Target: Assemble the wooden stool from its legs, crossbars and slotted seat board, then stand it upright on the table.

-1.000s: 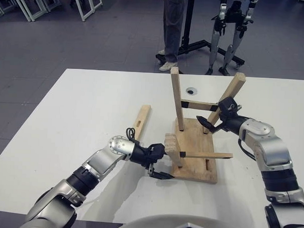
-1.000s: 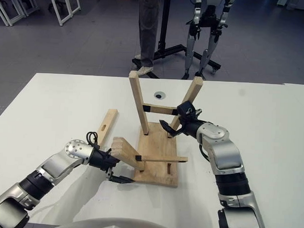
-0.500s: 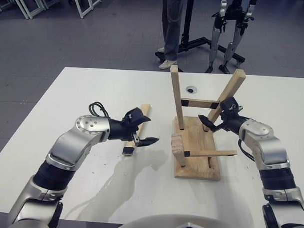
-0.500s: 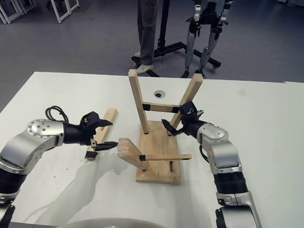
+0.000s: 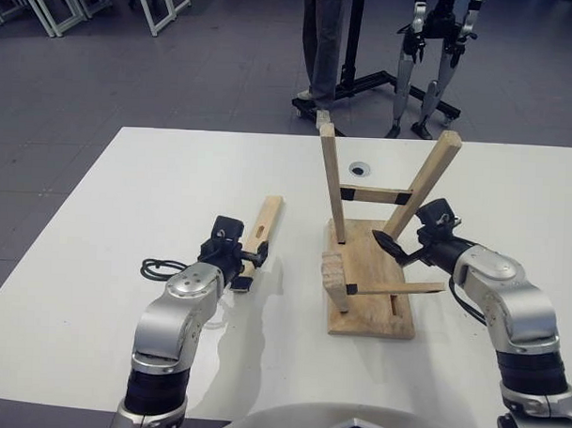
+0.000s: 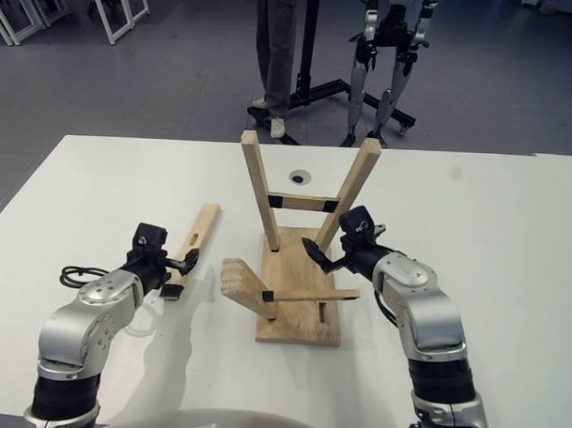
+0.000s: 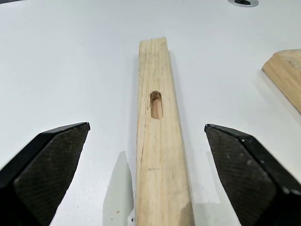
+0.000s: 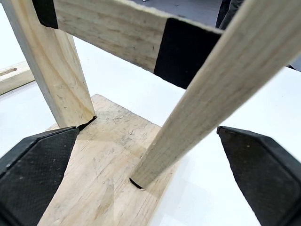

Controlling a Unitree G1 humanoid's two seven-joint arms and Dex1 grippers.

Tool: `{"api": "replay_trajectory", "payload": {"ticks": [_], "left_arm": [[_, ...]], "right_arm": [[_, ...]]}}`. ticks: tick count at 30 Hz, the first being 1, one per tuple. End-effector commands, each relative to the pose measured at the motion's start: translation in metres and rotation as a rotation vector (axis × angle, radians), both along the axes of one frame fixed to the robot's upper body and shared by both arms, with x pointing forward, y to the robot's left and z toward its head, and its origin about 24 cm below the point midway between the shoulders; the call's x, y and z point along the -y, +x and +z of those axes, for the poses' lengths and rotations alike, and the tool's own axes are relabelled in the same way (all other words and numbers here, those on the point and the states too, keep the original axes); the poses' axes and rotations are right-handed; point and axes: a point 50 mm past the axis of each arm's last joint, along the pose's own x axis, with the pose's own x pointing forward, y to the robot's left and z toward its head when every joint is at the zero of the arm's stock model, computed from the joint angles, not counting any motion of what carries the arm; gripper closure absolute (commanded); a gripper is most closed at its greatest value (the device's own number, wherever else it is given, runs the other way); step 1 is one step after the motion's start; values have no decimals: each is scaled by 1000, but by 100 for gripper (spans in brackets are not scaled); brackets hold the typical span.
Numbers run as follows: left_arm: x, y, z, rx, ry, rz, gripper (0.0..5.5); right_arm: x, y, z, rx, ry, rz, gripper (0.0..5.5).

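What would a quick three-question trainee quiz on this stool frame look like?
1. True or false: the left gripper is shut on the loose leg.
2. How many legs stand in the far end of the seat board, joined by a crossbar? A) one B) two C) four
3. Fill in: the right gripper, at the foot of the slanted leg, is ____.
Key: 1 false, it is open and straddles the leg. 2 B. 3 open.
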Motion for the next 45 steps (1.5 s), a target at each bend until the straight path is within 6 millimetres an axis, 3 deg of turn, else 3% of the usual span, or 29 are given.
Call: {"api": "replay_trajectory", "payload": {"ticks": [1,4,7,12,14,17,20,22,26,29,32,35,40,45], "left_arm": [[3,-7,-13,-51,-32,-10,97],[7,-13,-23,-93,-43,-42,97],[-2,-21,-40,-149,-11,-33,97],[-12,-31,-57,-187,-7,1,187],[-15,-34,-62,-198,-4,15,227],[-19,-41,-71,-211,-18,44,272],[-19,-41,-71,-174,-49,42,324],[-23,-30,-57,-75,-109,22,344],[-51,2,-19,138,-183,39,344],[-61,27,33,388,-428,3,344],[-64,31,90,603,-733,-217,344],[-49,27,130,610,-920,-553,344],[-12,28,141,419,-1038,-931,344],[5,35,144,354,-1055,-1047,344]], "right_arm": [[0,-4,2,-6,12,-15,0],[0,-5,3,-5,16,-23,0],[0,-8,6,-1,22,-30,0],[15,-15,23,7,54,-62,0],[23,-17,41,27,107,-68,0],[25,-23,68,42,241,5,0],[24,-23,82,35,399,57,0],[21,-20,88,25,480,91,0],[13,-10,93,-13,575,169,0],[5,1,98,-54,634,247,0],[1,8,103,-103,717,327,0],[-8,11,119,-137,819,473,0],[-27,21,146,-214,923,692,0],[-37,18,158,-241,930,799,0]]}}
